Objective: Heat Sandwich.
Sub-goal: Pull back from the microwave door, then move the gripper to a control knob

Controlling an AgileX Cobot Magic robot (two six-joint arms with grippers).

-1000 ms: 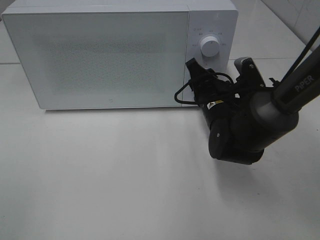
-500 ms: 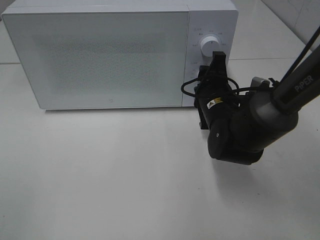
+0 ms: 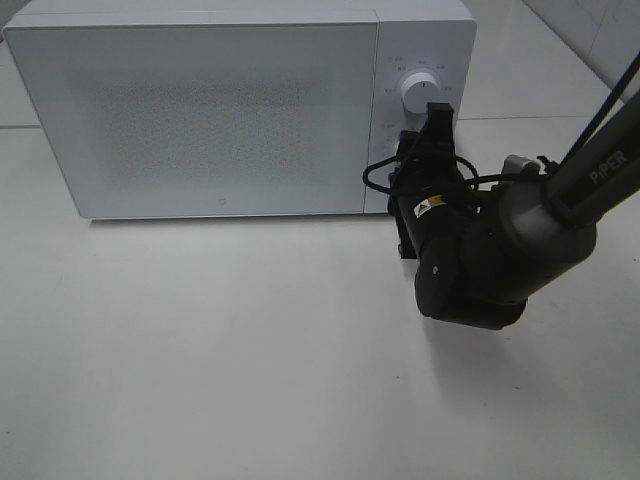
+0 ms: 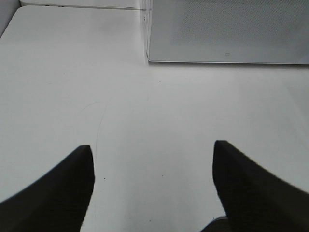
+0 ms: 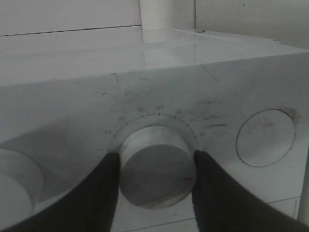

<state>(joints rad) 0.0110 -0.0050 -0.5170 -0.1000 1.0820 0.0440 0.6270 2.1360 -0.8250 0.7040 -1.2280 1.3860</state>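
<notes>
The left fingers [image 4: 53, 193] hang over bare bench [image 4: 145, 111], spread wide apart with nothing between them. The near corner of the microwave [image 4: 222, 29] lies ahead of them, well apart.

From above, the white microwave [image 3: 200, 110] stands at the back of the bench [image 3: 250, 350]. Its frosted door [image 3: 210, 130] is closed. The sandwich shows in no view, so I cannot tell where it is.

Right of the door is the control panel, with an upper dial [image 3: 420, 92] near the top. Just below that dial, the black right arm reaches in from the right and its right fingers [image 3: 437, 125] press up against the panel.

The right wrist view shows the grip closely. The right fingers [image 5: 96, 193] sit one on each side of a numbered dial [image 5: 157, 169], partly closed and touching its rim on both sides. A small red mark shows on the dial's face. A round button [image 5: 265, 137] lies beside it on the panel.
</notes>
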